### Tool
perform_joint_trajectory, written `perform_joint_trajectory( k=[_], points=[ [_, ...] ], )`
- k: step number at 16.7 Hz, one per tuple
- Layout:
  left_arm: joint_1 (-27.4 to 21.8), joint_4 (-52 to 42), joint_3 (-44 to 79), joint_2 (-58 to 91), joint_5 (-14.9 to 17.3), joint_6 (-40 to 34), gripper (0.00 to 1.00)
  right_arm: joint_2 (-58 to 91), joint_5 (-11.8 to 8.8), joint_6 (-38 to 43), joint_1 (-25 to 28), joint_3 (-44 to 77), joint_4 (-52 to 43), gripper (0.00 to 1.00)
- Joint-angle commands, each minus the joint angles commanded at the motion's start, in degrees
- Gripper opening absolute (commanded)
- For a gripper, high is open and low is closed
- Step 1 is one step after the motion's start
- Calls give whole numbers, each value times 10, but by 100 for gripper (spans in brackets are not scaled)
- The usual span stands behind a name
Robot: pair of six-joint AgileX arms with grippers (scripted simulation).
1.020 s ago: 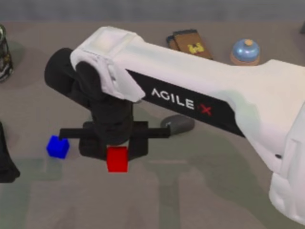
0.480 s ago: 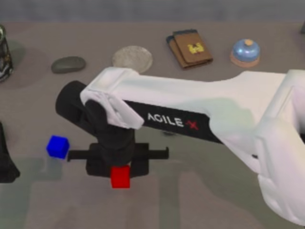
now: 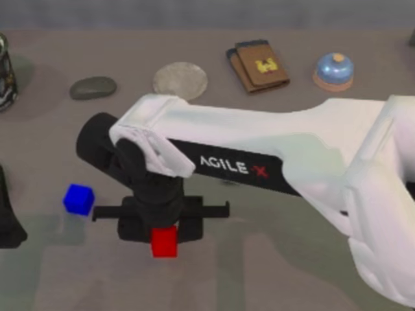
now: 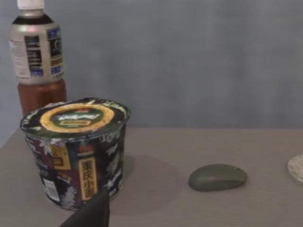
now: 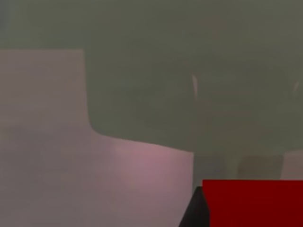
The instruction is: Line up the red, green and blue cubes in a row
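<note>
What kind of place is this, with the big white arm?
Probably a computer-made pretend tabletop for robot practice, not a real room. A white AgileX arm's right pincer holds a red cube near a blue cube, among odd bits like a service bell and noodle cup.

A big flat bench (image 3: 272,272) fills the room, and its top is a dull grey-brown. Soft dark shadows lie across it, with lighter patches between them. Behind the far edge stands a plain wall (image 4: 199,56), grey-blue and a little cloudy. The light is gentle and even. No floor, window or other furniture can be seen.
</note>
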Motion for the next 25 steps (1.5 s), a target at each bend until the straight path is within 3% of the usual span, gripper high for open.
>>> perform_joint_trajectory(
  k=[9, 19, 25],
  points=[
    [0, 0, 0, 0, 0, 0, 100, 0, 0, 0, 0, 0, 0, 98],
    [0, 0, 0, 0, 0, 0, 100, 0, 0, 0, -1, 2, -2, 100],
    [0, 0, 0, 0, 0, 0, 100, -16, 0, 3, 5, 93, -115, 100]
  ],
)
